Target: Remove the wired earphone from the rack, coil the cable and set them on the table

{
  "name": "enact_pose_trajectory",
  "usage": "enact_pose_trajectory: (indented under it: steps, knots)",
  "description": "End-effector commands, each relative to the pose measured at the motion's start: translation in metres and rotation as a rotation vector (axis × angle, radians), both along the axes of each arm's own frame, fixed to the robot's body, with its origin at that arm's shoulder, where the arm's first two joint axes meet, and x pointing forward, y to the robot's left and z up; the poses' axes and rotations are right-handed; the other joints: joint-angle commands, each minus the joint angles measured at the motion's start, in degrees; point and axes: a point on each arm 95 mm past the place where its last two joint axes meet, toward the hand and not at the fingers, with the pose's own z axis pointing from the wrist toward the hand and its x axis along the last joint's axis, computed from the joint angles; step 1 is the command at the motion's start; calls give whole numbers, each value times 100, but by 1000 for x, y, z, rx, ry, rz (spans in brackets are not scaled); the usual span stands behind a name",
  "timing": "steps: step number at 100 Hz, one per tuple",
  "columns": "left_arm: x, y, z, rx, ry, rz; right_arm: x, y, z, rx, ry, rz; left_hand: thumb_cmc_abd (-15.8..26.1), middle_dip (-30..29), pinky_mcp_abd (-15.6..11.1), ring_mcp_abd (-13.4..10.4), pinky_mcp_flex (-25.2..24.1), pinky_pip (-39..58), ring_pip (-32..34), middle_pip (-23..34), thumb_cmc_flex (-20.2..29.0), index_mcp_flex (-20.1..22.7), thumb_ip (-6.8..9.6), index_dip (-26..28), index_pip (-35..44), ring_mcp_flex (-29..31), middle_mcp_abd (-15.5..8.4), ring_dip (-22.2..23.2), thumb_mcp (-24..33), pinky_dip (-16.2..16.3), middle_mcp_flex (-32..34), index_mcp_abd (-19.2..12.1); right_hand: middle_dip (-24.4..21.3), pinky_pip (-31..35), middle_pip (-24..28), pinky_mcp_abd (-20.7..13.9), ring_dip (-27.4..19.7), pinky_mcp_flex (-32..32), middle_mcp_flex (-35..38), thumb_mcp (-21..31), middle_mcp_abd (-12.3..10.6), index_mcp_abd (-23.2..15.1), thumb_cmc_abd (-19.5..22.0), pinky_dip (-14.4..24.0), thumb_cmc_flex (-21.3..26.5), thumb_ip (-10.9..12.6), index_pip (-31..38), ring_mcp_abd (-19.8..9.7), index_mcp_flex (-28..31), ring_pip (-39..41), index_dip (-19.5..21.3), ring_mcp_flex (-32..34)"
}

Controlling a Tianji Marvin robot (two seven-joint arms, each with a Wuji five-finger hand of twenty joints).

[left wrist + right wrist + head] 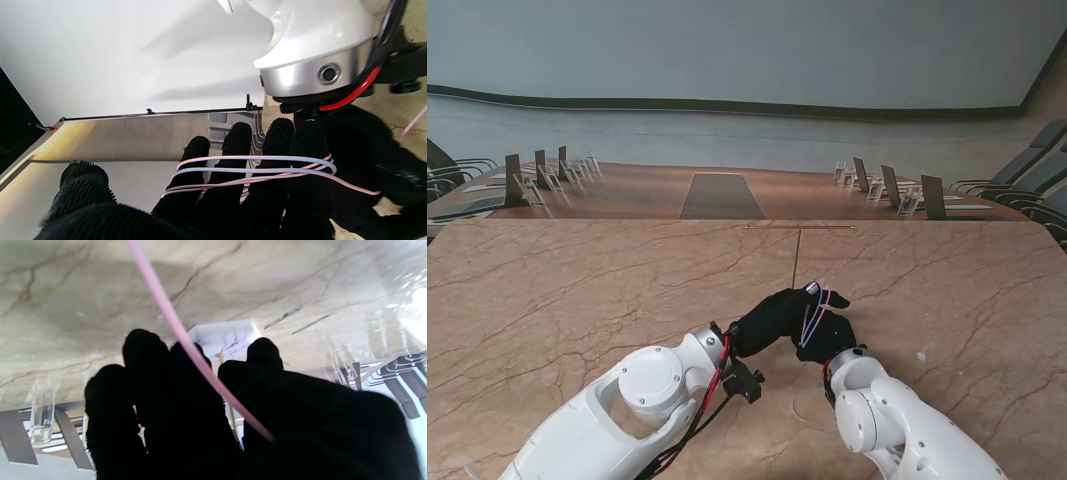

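Observation:
The earphone cable (812, 312), thin and pink-white, is wound in several turns around the four straight fingers of my left hand (772, 318). The left wrist view shows the loops (253, 170) lying across those fingers (233, 143), the thumb held apart. My right hand (832, 338) is right next to the left one, touching it. One strand (367, 191) runs from the loops to it. In the right wrist view the cable (173, 326) crosses the gloved fingers (143, 353) and ends pinched near the thumb. I see no earbuds and no rack.
The marble table (577, 300) stretches all around the hands, with a seam (797, 255) running away from me. A small white speck (920, 356) lies to the right. Chairs and clear stands (547, 180) line the far wooden table. A white object (227, 336) shows beyond the right fingers.

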Motion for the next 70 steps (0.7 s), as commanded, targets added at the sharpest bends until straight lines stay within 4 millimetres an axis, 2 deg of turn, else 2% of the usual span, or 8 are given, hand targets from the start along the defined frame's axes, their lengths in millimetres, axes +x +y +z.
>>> enact_pose_trajectory:
  steps: [1,22,40,49,70]
  knots:
    - [-3,0,-1,-3,12,-4,9,-6,7,0,-30,-15,130,83,429,185,188,282,126,158,-113,172,167,55,35,188,134,120,6,123,203,-55,84,443,245,-551,103,164,70,-29,585,-51,105,96,-5,110,401,221,46,351,8,200]
    - [-5,1,-4,-3,27,-2,28,-23,24,-15,-116,-41,141,67,568,245,185,285,127,207,-87,408,160,38,58,249,130,101,8,119,417,14,75,460,256,-566,90,186,95,34,555,-67,42,92,-44,80,402,208,62,360,-44,212]
    - [-5,5,-9,3,30,12,39,-37,49,-30,-196,-41,177,105,699,308,208,366,160,285,-54,593,155,29,95,312,106,76,9,162,641,90,74,452,253,-575,88,169,77,23,537,-73,39,87,-63,62,405,188,56,361,-56,194]
    - [-5,5,-10,8,34,15,45,-41,63,-32,-235,-30,204,340,724,321,203,411,229,504,-28,749,147,78,210,354,84,61,-8,195,769,119,72,450,253,-589,87,163,81,31,531,-79,21,85,-70,59,407,182,53,363,-63,191]
    - [-3,5,-14,20,41,23,50,-44,94,-40,-303,24,276,679,783,335,173,535,325,635,74,900,130,165,302,412,37,107,-7,286,898,126,70,451,253,-605,87,159,85,47,515,-116,14,81,-92,51,394,182,51,365,-84,190]
